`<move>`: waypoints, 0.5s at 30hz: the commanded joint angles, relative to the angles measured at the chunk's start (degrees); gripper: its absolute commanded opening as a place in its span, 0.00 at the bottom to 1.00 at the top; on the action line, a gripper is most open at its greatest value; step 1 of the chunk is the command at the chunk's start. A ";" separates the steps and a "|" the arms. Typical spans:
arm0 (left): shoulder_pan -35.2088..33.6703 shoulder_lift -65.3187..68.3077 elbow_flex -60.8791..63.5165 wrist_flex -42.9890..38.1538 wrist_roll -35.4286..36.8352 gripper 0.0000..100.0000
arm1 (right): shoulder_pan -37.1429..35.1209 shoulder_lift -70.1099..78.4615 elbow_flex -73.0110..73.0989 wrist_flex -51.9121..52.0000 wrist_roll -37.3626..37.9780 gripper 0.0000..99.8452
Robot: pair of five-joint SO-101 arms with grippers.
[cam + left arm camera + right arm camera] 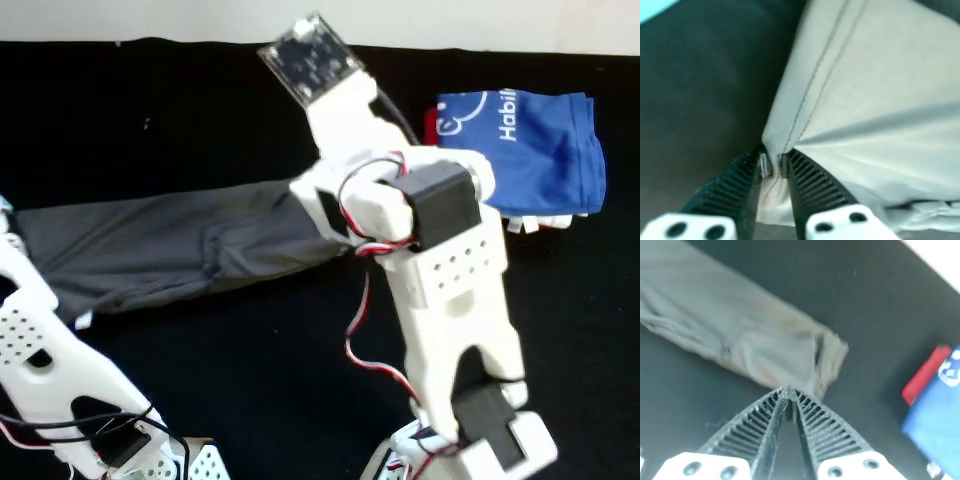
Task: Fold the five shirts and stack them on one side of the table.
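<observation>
A grey shirt [180, 250] lies folded into a long band across the black table [250, 400], from the left edge to the middle. My left gripper [772, 165] is shut on a seamed edge of this grey shirt [865, 100]. My right gripper [788, 392] is shut too, its tips held high above the near edge of the grey shirt [750, 340] close to its other end. In the high view the right arm [440, 260] stands over that end. A folded blue shirt [535, 140] tops a stack at the back right.
Under the blue shirt, red cloth [430, 125] and white cloth [540, 222] stick out of the stack. The left arm's white base links [50, 350] fill the front left corner. A pale wall runs behind the table's far edge.
</observation>
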State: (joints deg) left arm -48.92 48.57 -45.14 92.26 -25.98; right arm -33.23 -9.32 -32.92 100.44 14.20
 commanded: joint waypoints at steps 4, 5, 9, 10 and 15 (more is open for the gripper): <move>6.20 -1.54 -3.56 7.91 -0.44 0.01 | 11.21 -9.27 23.16 -3.82 0.44 0.01; 7.60 -2.68 -3.12 8.88 0.18 0.01 | 13.05 -10.86 27.65 -5.85 0.53 0.01; 12.53 -10.59 0.40 9.14 3.69 0.01 | 17.27 -19.12 46.64 -14.55 0.70 0.01; 14.29 -13.49 2.59 9.14 3.69 0.01 | 17.54 -21.41 51.82 -16.92 0.70 0.01; 26.86 -28.79 15.25 9.05 3.69 0.01 | 20.53 -33.01 79.25 -33.01 0.79 0.01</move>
State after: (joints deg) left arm -29.58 30.46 -34.86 100.53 -22.90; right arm -15.47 -35.69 30.64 76.62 14.20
